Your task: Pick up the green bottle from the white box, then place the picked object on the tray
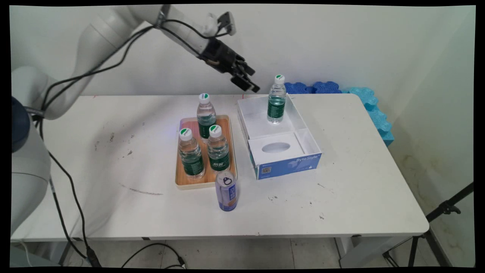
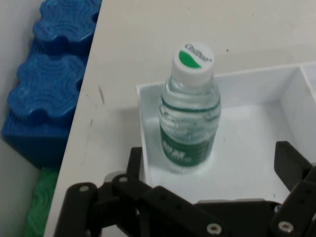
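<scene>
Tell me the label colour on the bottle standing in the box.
Green with white lettering, on the bottle in the white box; clearest in the hand view.

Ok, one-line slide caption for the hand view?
Open gripper empty above a water bottle standing upright in a white box.

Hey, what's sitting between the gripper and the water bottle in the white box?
Nothing. In the main view the gripper, raised above the table, is apart from the water bottle, with only wall behind the gap. In the hand view, only the white box rim lies before the bottle.
</scene>
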